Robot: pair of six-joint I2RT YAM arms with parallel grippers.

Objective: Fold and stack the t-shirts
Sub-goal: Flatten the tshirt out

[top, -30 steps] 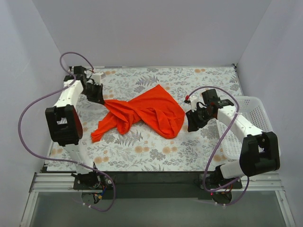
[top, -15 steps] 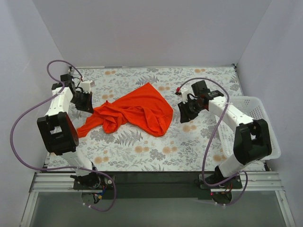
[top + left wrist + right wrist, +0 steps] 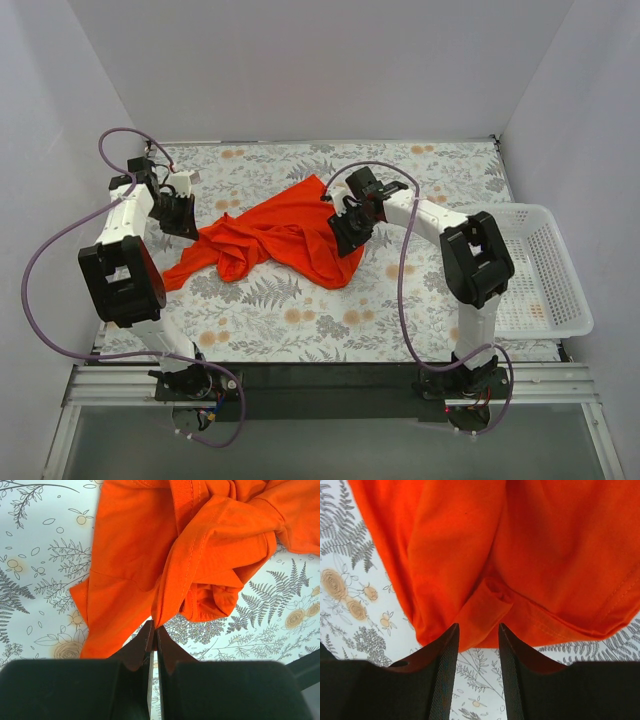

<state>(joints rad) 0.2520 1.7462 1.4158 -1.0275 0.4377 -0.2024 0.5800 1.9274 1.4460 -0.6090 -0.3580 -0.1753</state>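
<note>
While the left gripper [image 3: 154, 628] is pinched shut on a folded edge of the orange-red t-shirt [image 3: 285, 235], the cloth lies crumpled across the middle of the floral surface [image 3: 300, 325]. At the cloth's right end the right gripper [image 3: 476, 627] stands partly parted, fingers straddling the hem, not clamped. White basket [image 3: 545, 290] at the right edge.

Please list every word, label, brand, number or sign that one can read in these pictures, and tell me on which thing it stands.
No text can be read in any view.
t-shirt: plain orange-red cloth, no print or tag showing.
floral mat: only flowers and ferns, no letters.
white basket: no label visible.
left arm and right arm: no legible marking; anything there is too small to tell.
</note>
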